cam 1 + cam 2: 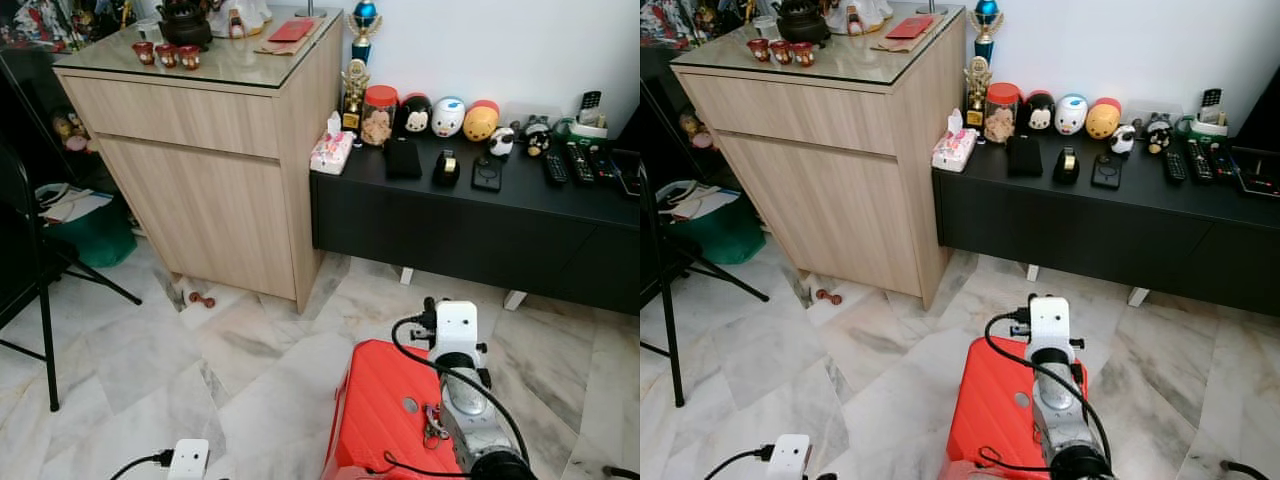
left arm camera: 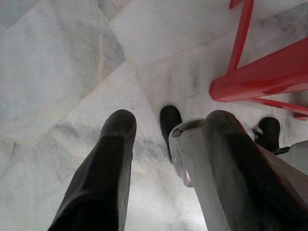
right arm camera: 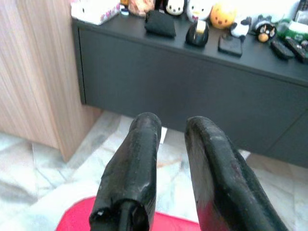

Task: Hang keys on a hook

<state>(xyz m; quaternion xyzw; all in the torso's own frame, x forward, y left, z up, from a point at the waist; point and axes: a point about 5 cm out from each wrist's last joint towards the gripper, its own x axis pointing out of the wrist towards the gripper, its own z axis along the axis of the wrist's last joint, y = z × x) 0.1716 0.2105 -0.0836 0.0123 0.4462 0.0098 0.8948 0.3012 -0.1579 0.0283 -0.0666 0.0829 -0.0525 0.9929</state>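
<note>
Above a red stool (image 1: 385, 410), the right arm reaches forward over the marble floor (image 1: 250, 350), its tool (image 3: 171, 130) aimed at the black surface (image 1: 520, 190) ahead. Its two fingers (image 3: 137, 159) stand a little apart with nothing between them, so it carries no keys. The surface is lined with round toy figures (image 1: 448, 117), a jar (image 1: 378, 115), remotes (image 1: 570, 162) and small dark items; none of them can be told for keys, and no hook can be made out on the wall or on the wooden cabinet (image 1: 210, 170) beside it. The arm is probably held out and level on its way to the keys on the red stool. The left tool (image 2: 166, 144) hangs low, pointing at the floor next to the stool's leg, fingers apart and empty, likely idle. The task seems at its start: the keys are yet to be picked up.
</note>
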